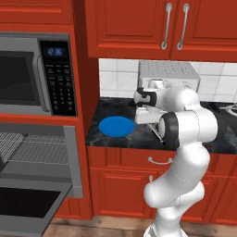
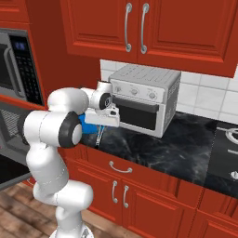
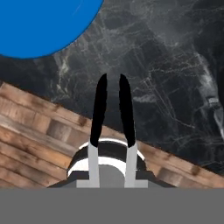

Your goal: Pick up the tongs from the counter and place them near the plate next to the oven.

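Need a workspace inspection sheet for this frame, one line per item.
Surface: black marble counter, bare in front of the toaster oven.
Job's things: tongs held with the tips pointing down over the counter's front edge; blue plate flat on the counter, close beside them.
Clutter: toaster oven at the back of the counter.
Grippers: gripper shut on the tongs.
Cables: nothing seen.
Surroundings: microwave, red cabinets, stovetop.

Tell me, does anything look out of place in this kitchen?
Only the tongs: they dangle from the robot's hand above the counter's front edge, beside the blue plate, not lying down. The wall oven's door also seems to hang open.
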